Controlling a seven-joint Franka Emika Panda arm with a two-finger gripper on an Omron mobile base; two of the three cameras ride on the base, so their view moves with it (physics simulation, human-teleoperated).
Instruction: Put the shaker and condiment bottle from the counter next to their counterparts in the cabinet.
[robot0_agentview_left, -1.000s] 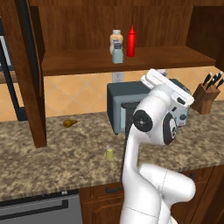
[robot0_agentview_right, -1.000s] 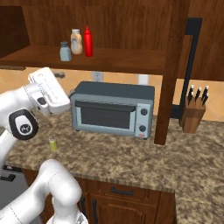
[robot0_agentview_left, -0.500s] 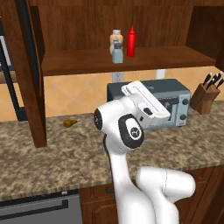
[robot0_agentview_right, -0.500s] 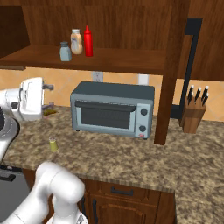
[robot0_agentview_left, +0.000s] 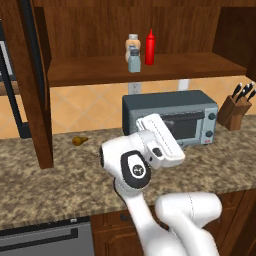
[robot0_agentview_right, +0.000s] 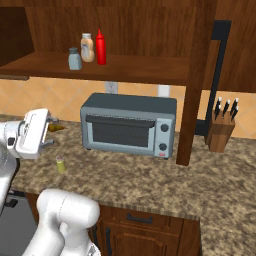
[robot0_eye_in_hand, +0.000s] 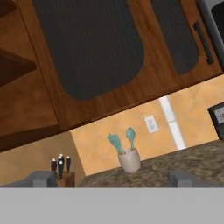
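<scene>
The red condiment bottle (robot0_agentview_left: 149, 47) (robot0_agentview_right: 100, 47) stands on the cabinet shelf (robot0_agentview_left: 180, 67) (robot0_agentview_right: 150, 69), right beside the tan bottle (robot0_agentview_left: 132, 43) (robot0_agentview_right: 87, 47). The grey-blue shaker (robot0_agentview_left: 133, 61) (robot0_agentview_right: 75, 59) is just in front of the tan bottle. The small pale yellow-green shaker (robot0_agentview_right: 60, 165) stands on the speckled counter (robot0_agentview_right: 150, 180), left of the toaster oven. My white hand (robot0_agentview_right: 31, 134) (robot0_agentview_left: 161, 141) hovers above and left of that shaker, apart from it. My gripper (robot0_eye_in_hand: 112, 179) is open with nothing between its fingertips.
A grey toaster oven (robot0_agentview_left: 170, 117) (robot0_agentview_right: 130, 125) sits on the counter under the shelf. A knife block (robot0_agentview_left: 236, 106) (robot0_agentview_right: 222, 130) stands to its right. A small brown item (robot0_agentview_left: 79, 141) (robot0_agentview_right: 54, 127) lies near the backsplash. The hand view shows a utensil crock (robot0_eye_in_hand: 129, 159) on a counter.
The arm has swung left and downward. The hand has dropped from toaster-top height to just above the counter near the small shaker. The jaws stay open; the bottles on the shelf are unmoved.
</scene>
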